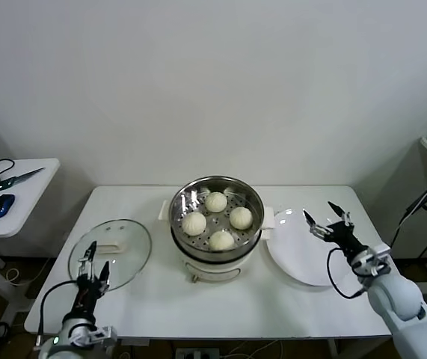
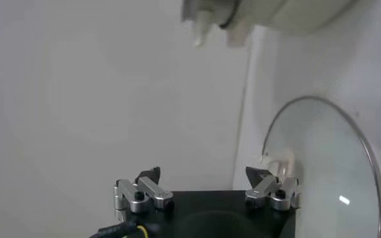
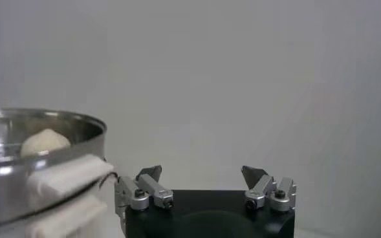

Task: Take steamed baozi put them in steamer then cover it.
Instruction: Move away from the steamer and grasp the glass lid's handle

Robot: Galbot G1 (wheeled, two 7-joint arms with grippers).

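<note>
Jaws wide on both sides, nothing between them; left gripper (image 1: 93,263) raised at the near left edge of the table (image 1: 153,307), fingertips over the near rim of the cover (image 1: 111,253), not clamped on it; right gripper (image 1: 327,222) above the white plate (image 1: 292,258), touching nothing.

Four steamed baozi (image 1: 216,219) already sitting in the steamer (image 1: 179,206), spread over the perforated floor; plate bare; loading step judged done.

Step in hand: covering. Cover lying flat on the table left of the steamer, cream handle (image 1: 107,245) at its centre, apart from the steamer wall.

Next move, as a judgement: left gripper forward to the handle, jaws astride it, closed, lifted level, carried right and lowered so the metal rim seats on the steamer edge.

Risks: glass tipping if gripped off-centre; rim catching the steamer lip.

Right wrist view: steamer rim (image 3: 41,139) close beside the open fingers (image 3: 152,187); two buns visible inside.
</note>
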